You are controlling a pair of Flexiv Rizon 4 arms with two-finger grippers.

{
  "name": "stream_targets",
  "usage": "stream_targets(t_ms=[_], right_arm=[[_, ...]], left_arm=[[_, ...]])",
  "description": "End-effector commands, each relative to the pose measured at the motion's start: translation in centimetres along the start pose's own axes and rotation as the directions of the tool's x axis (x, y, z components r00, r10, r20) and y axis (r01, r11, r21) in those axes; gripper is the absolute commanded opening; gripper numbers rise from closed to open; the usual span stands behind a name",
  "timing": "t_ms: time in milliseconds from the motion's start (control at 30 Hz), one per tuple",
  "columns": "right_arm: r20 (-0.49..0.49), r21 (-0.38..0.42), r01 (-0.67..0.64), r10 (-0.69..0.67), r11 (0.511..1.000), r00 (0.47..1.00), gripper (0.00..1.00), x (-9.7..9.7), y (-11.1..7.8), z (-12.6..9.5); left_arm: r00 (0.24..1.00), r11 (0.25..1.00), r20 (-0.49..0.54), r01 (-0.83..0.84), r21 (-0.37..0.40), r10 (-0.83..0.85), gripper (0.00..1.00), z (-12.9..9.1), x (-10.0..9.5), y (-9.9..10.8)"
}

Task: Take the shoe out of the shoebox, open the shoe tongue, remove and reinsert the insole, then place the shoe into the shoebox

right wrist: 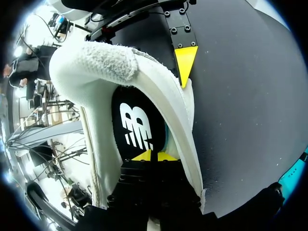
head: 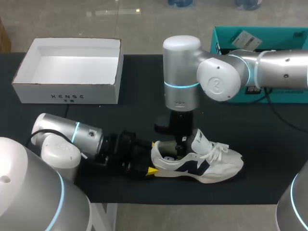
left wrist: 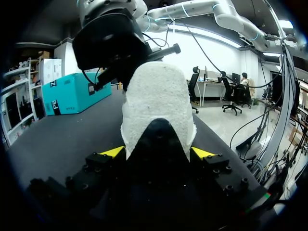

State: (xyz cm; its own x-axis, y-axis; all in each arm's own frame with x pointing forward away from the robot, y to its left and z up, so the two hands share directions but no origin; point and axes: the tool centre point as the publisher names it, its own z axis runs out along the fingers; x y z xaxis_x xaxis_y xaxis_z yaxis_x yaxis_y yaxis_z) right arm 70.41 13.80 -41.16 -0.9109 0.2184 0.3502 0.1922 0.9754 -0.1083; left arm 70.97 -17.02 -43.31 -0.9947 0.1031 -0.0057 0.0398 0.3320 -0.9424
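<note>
A white sneaker with navy trim [head: 211, 166] stands on its sole on the black table [head: 269, 144], toe to the right. My left gripper [head: 154, 156] clamps the heel [left wrist: 156, 96], one yellow tip on each side [left wrist: 158, 153]. My right gripper [head: 179, 153] reaches straight down into the shoe's opening. In the right wrist view its tips [right wrist: 154, 155] are pressed together on the black insole [right wrist: 134, 120] with the white logo. The left gripper's fingertip [right wrist: 184, 60] shows against the heel wall. The tongue [head: 199, 139] stands pulled up.
The white shoebox [head: 67, 96] stands open at the back left with nothing showing inside. A teal box [head: 231, 38] sits at the back right behind my right arm, with a black cable [head: 276, 113] trailing beside it.
</note>
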Motion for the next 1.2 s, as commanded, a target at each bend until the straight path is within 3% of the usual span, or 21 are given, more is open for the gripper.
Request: stream_targets(t_ms=[33, 733, 967, 1200], right_arm=[[0.004, 0.001, -0.002, 0.002, 1.0, 1.0, 0.0, 0.8, -0.6, 0.3], [0.078, -0.011, -0.051, 0.052, 0.999, 0.996, 0.0, 2.3, -3.3, -5.4], [0.096, -0.038, -0.076, 0.08, 0.996, 0.992, 0.0, 2.4, -4.8, -6.2], [0.112, -0.053, -0.045, 0.051, 0.998, 0.992, 0.0, 1.4, -3.7, -7.2]], left_arm=[[1.0, 1.0, 0.004, 0.001, -0.002, -0.001, 0.0, 0.6, -0.2, 0.3], [1.0, 1.0, 0.004, 0.001, -0.002, -0.001, 0.0, 0.6, -0.2, 0.3], [1.0, 1.0, 0.004, 0.001, -0.002, -0.001, 0.0, 0.6, -0.2, 0.3], [1.0, 1.0, 0.004, 0.001, -0.002, -0.001, 0.0, 0.6, -0.2, 0.3]])
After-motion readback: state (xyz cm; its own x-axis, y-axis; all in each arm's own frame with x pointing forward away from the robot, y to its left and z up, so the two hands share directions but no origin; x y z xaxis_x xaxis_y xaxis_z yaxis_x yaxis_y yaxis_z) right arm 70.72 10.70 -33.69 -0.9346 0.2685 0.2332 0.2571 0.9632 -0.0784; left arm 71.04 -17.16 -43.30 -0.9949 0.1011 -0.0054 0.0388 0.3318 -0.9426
